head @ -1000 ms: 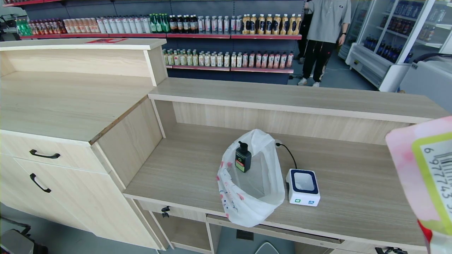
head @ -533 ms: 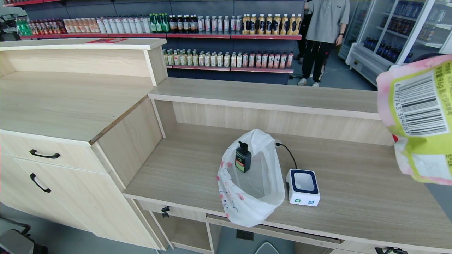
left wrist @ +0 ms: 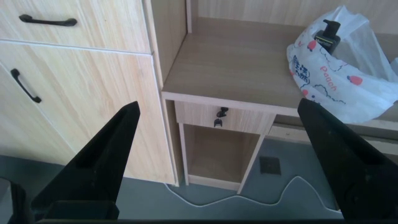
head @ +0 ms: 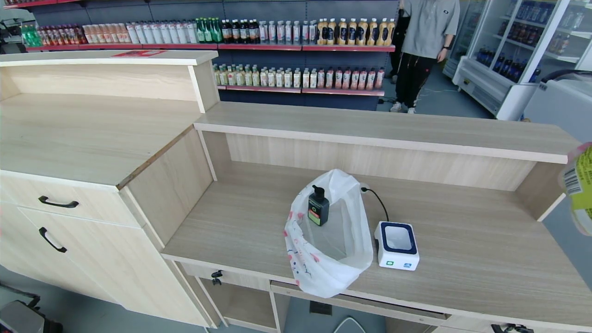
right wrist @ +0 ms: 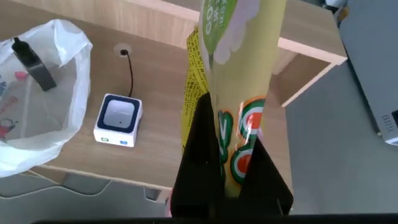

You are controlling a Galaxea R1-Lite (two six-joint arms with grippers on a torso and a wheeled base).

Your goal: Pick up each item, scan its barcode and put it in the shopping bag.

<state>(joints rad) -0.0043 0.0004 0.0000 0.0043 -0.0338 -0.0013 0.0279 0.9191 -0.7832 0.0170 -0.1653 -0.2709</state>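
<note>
The right gripper is pinching a yellow-green snack packet tightly between its fingers, holding it up near the counter's 3 o'clock end. The left gripper is gaping wide, gripping nothing. The scanner is sitting just at 3 o'clock of the shopping bag, where a dark pump bottle is standing.
</note>
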